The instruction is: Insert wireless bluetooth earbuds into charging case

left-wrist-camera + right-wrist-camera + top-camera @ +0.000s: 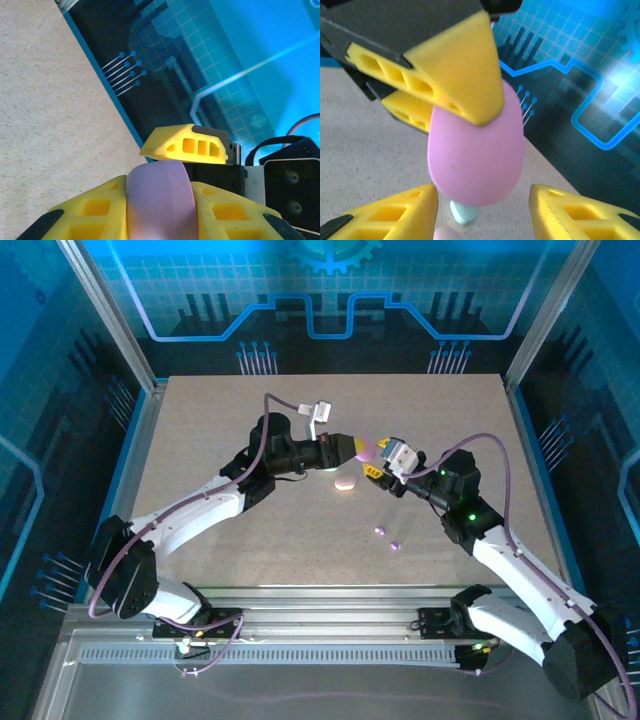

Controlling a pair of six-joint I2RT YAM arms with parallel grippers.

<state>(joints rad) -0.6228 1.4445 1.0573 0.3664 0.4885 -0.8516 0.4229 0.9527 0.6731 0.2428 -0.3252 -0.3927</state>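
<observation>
the left gripper (352, 448) clamps a smooth lilac-pink oval plastic case (475, 160) above the speckled beige table (200, 440). the right gripper (482, 220) is spread wide at its end, empty. a skewed tug could twist the case loose. the case shows no cavity and nothing inside. two tiny lilac bead-like earbuds (379, 531) lie on the table, well apart from it.

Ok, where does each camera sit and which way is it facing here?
Top external: above and behind the bases, looking down on the table; both arms show, left gripper and right gripper tip to tip mid-table.
Left wrist: on the left arm, looking past its own fingers, shut on the lilac case, toward the right side wall.
Right wrist: on the right arm, looking between its own open fingers at that case.
Shared: both wrist views show the case, from opposite sides.
</observation>
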